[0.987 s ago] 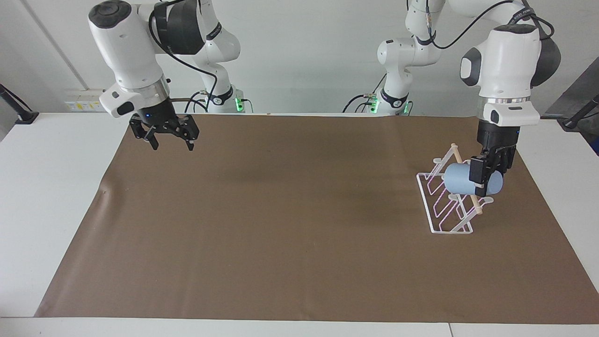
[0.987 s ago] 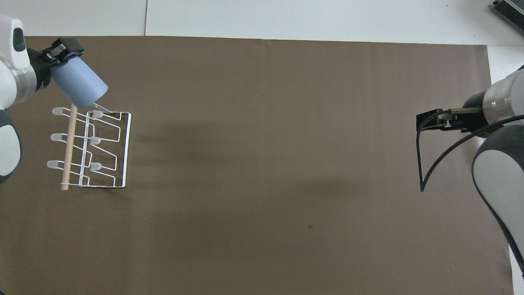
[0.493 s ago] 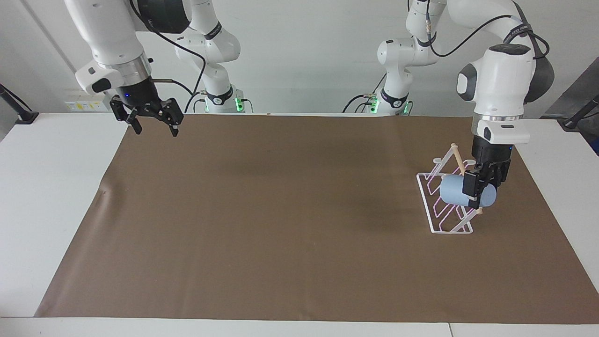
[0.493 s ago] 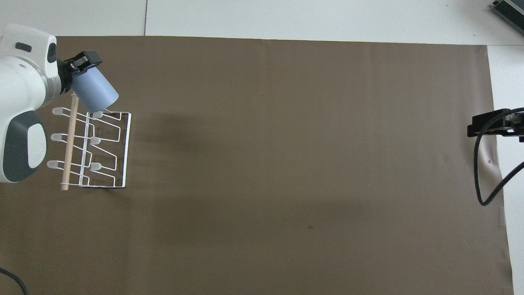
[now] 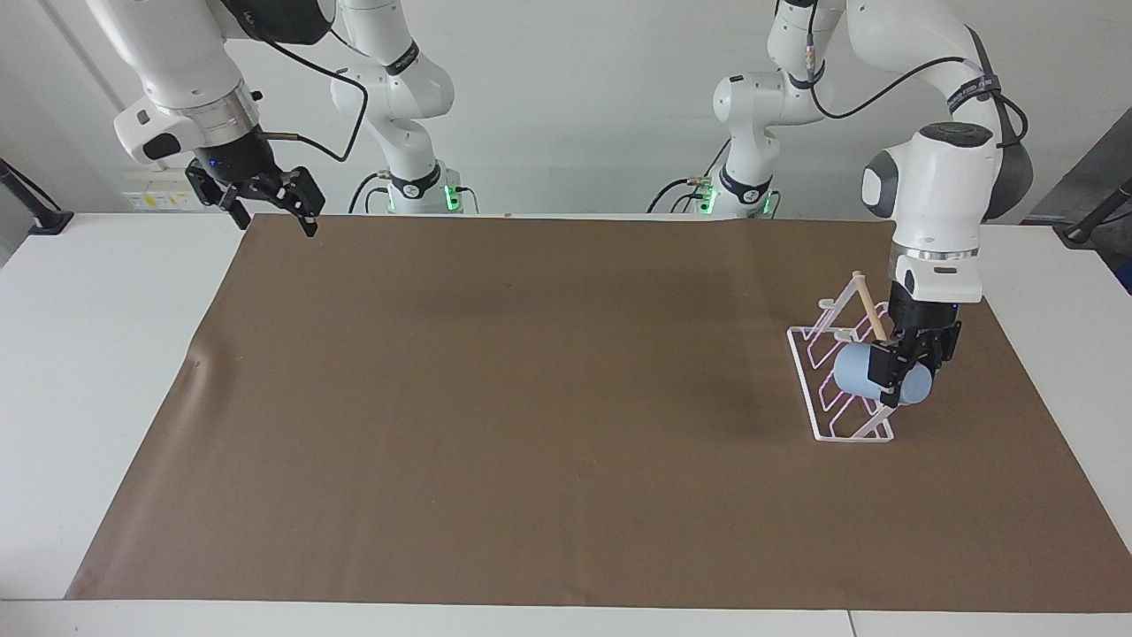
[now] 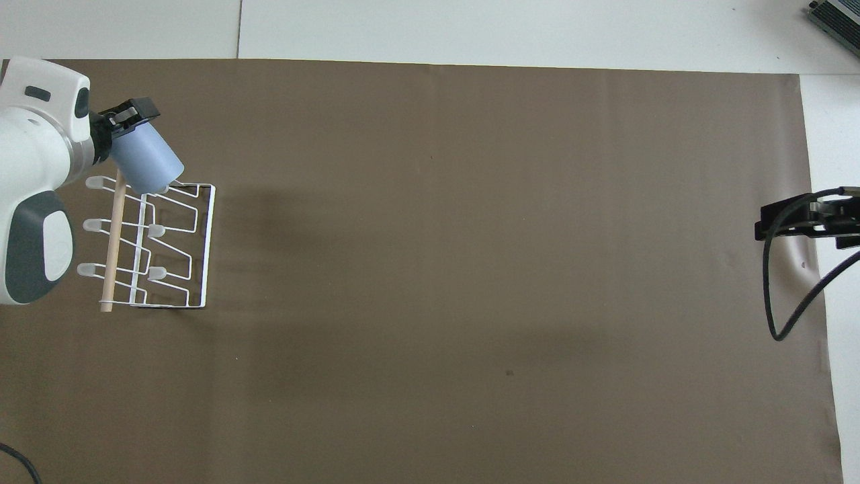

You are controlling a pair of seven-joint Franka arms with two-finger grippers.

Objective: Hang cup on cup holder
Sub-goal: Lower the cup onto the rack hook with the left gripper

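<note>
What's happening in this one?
The left gripper holds the cup tilted on its side over the cup holder, at the prongs on the end farther from the robots. The gripper is shut on it, and whether the cup rests on a prong can't be told. The right gripper waits, open, raised above the right arm's end of the table.

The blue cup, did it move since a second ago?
Yes. The cup, in the left pincer, sank lower against the cup holder, onto its prongs.
</note>
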